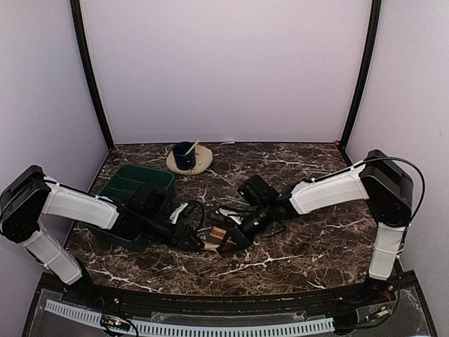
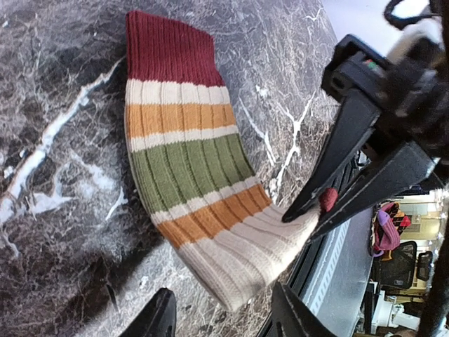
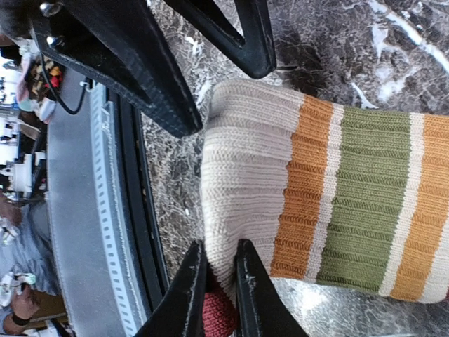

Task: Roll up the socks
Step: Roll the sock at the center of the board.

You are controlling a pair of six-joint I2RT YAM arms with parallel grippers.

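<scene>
Tabletop (image 1: 309, 242) of dark veined stone carries a green tray (image 1: 133, 188) at the far left, and behind it, toward the back wall, a plate (image 1: 203, 161) with a blue cup (image 1: 184, 155) on it. Just right of the tray, the left claw (image 1: 198, 242) (image 2: 223, 319) is spread wide and grips nothing, its two fingertips standing either side of the cream end of the striped sock (image 1: 217, 234) (image 2: 186, 161) (image 3: 337, 203). That sock lies with its cream end curled up near the front middle of the tabletop, banded red, cream, orange and green. At its cream end the right claw (image 1: 229, 243) (image 2: 298, 217) (image 3: 221, 256) is nearly closed, pinching the fabric's edge, with a bit of red showing between its fingers.
</scene>
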